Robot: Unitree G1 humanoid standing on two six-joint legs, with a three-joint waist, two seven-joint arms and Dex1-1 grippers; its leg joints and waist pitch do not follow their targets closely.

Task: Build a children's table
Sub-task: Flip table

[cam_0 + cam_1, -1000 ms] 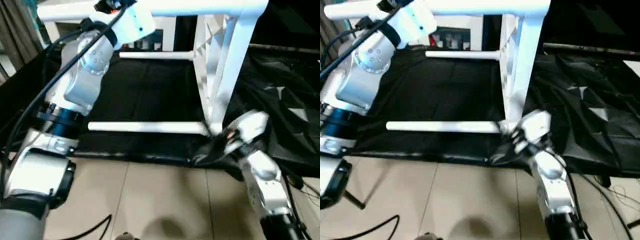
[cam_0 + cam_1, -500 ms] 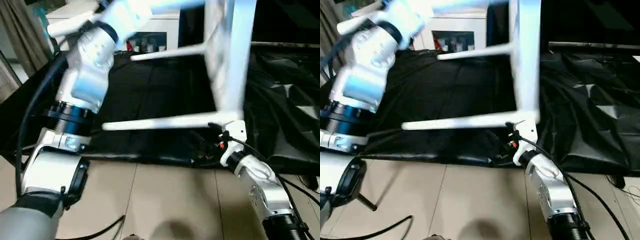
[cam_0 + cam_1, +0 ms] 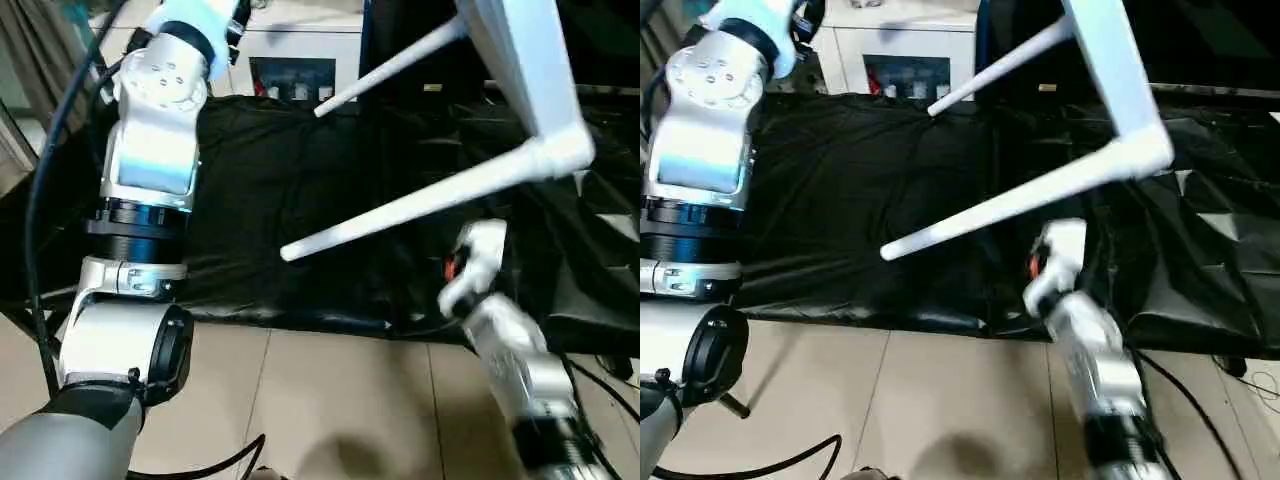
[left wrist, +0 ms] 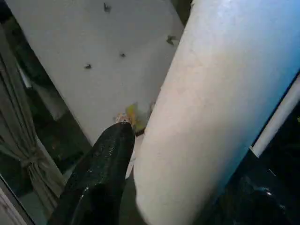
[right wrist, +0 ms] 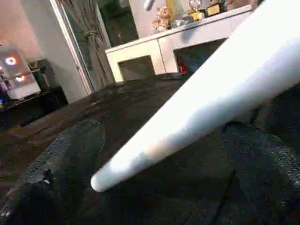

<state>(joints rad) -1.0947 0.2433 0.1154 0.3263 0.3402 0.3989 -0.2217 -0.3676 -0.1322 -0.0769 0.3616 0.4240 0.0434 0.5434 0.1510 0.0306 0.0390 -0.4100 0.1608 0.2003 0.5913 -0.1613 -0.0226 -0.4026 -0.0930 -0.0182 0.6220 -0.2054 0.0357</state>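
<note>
Children's table [image 3: 520, 75] tilted in air above black-draped table [image 3: 260, 200], legs [image 3: 420, 205] fitted, seemingly near finished. Left gripper [image 4: 140, 154] pinching one leg; right gripper [image 5: 154, 187] jaws spread, empty.

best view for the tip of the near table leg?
Left eye view: the whole near leg down to its free tip over the black-draped table. Right eye matches. Right wrist view shows the tip close. Left wrist view shows another leg, no tip.

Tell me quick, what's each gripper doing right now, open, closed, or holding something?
Left gripper: closed on a table leg.
Right gripper: open, holding nothing; another leg passes in front of its spread fingers.
</note>
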